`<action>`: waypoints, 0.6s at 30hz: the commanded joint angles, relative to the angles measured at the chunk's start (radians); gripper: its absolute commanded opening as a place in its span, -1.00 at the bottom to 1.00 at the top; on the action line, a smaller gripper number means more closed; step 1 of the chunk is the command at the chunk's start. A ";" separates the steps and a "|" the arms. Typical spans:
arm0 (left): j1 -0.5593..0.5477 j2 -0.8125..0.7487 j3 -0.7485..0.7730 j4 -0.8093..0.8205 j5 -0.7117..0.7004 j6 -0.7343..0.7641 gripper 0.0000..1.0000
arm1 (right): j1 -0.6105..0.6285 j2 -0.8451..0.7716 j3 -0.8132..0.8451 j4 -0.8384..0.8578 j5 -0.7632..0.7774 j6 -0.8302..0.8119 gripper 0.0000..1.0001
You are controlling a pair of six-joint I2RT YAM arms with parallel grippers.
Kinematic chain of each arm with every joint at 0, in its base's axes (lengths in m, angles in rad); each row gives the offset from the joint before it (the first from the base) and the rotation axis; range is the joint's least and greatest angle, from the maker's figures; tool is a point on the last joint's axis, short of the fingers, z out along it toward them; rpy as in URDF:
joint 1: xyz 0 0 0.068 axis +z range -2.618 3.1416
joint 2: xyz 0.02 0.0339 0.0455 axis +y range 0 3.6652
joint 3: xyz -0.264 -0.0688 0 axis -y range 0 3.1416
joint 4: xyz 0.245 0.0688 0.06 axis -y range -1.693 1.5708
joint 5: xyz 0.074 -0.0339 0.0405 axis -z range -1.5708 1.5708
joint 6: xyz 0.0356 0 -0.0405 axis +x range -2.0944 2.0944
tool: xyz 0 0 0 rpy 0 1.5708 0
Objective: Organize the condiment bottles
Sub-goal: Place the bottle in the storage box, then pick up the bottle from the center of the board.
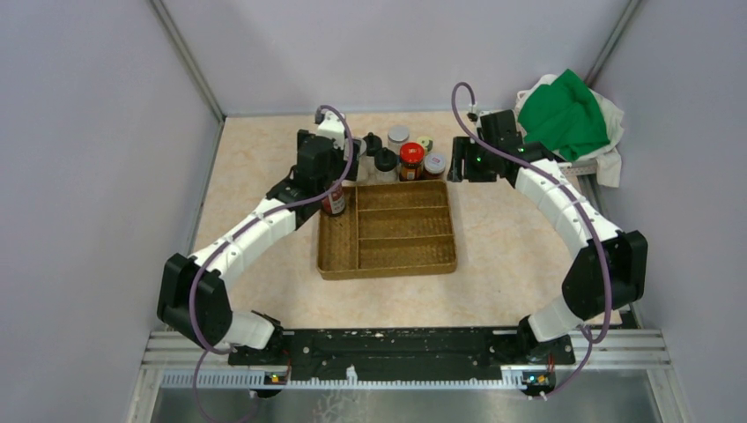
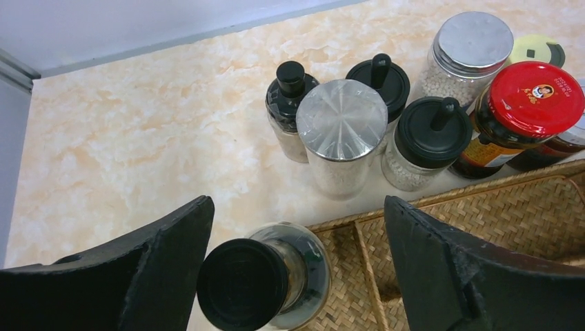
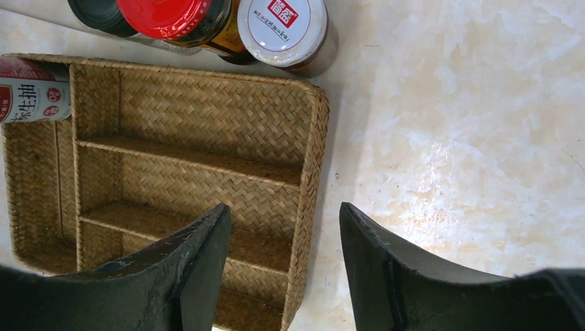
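Black-capped, the bottle (image 2: 243, 283) stands at the upper-left corner of the tray (image 1: 388, 271) in the overhead view, seemingly inside the long left compartment. The left gripper (image 2: 298, 207) is spread wide either side of it, gripping nothing; the right gripper (image 3: 284, 210), part open and empty, hovers over the tray's right rim. A sideways swing could clip the cap and topple it into the jars (image 2: 341, 124) just behind. Its base is cut off, so its seating is unclear.

Jars (image 1: 401, 157) crowd the tray (image 1: 388, 271)'s far rim; table (image 1: 511, 238) either side open
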 commanded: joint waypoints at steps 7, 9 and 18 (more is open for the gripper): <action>-0.003 -0.069 0.196 -0.092 -0.004 0.001 0.98 | 0.053 0.121 0.230 -0.037 0.060 -0.098 0.19; -0.001 -0.045 0.250 -0.134 0.001 0.014 0.98 | 0.077 0.169 0.309 -0.056 0.063 -0.123 0.18; 0.072 0.095 0.409 -0.254 0.066 -0.011 0.94 | 0.146 0.401 0.603 -0.099 0.093 -0.210 0.14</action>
